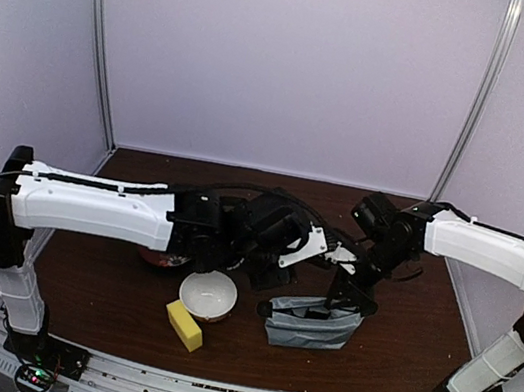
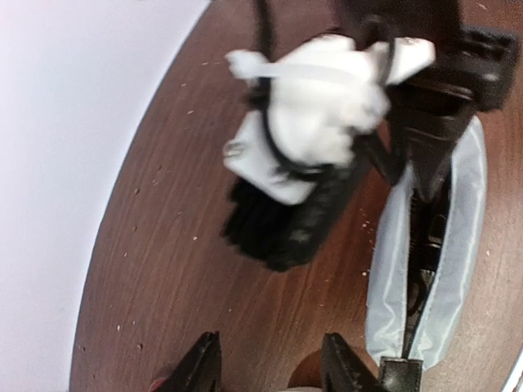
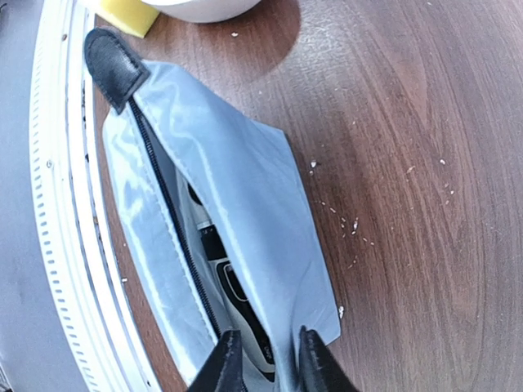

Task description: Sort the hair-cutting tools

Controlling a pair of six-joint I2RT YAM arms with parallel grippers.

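Sponge sits nearest me, a yellow foam block, with the bowl just behind it, white, round and smooth. To their right lies the pouch, soft, slumped, glossy grey-blue fabric. Its zip is open and there is a black leathery tab at one end.

Down in its mouth I see the clipper, long and slim, silver-grey with black parts, so that one is sorted. Other dark shapes show inside in the left wrist view (too blurred for me to name). I find no scissors or comb out on the counter, so I judge the job near its end. Anything left is hidden from my cameras.

My right hand straddles the pouch's upper wall, fingers parted with only thin fabric between them: released, not pinching. Further in, my left hand hangs over bare dark wood, fingers apart and empty. Beyond, a red plate peeks from under the left arm.
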